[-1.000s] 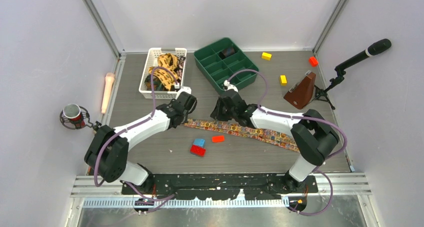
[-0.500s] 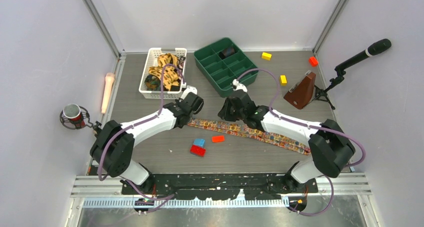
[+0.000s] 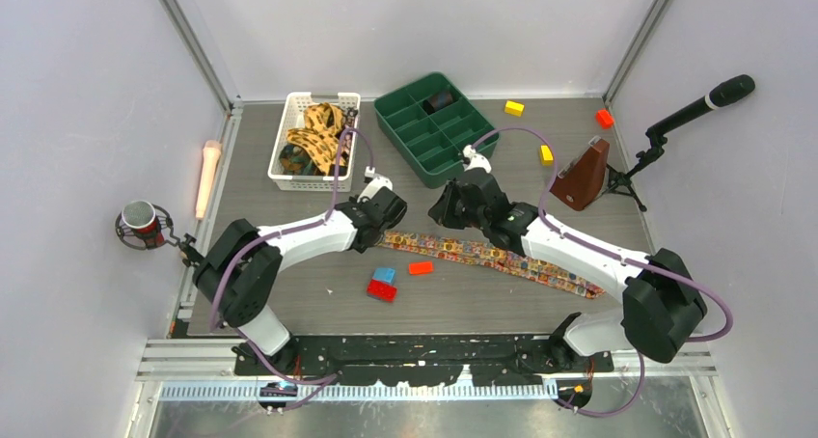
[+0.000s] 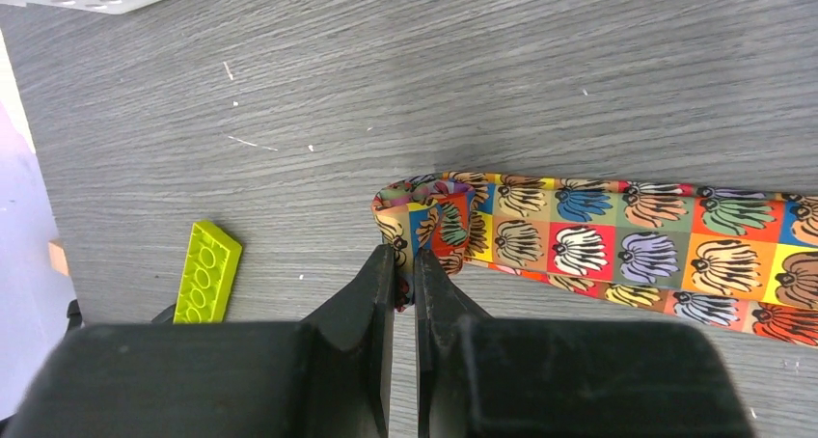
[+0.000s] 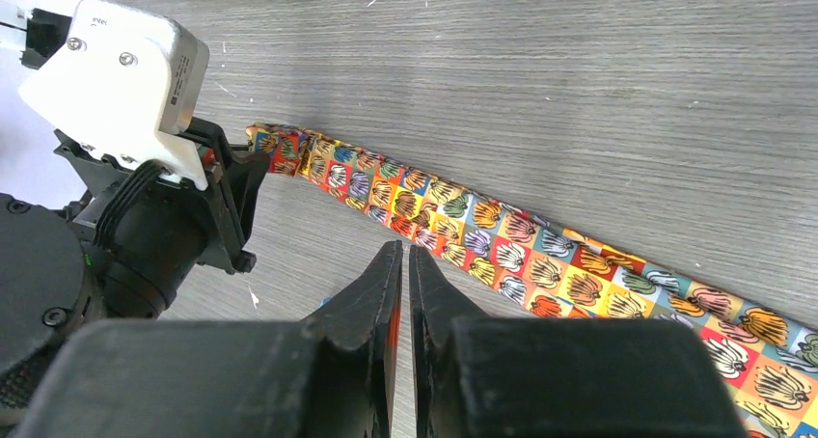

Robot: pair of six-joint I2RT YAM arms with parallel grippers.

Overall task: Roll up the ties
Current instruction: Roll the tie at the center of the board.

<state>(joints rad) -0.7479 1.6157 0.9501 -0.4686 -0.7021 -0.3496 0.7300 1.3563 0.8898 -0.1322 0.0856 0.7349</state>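
One tie, patterned in orange, red and tan squares, lies flat across the table; it also shows in the left wrist view and the right wrist view. My left gripper is shut on the tie's left end, which is folded over into a small curl. My right gripper is shut and holds nothing, well above the table beside the tie's middle. More ties lie bunched in the white basket.
A blue block, a red block and an orange-red block lie just in front of the tie. A lime brick lies by my left gripper. A green divided tray, yellow blocks, a brown metronome and a microphone stand behind.
The right gripper has moved to the right. The left one has kept the tie's left end about where it was.
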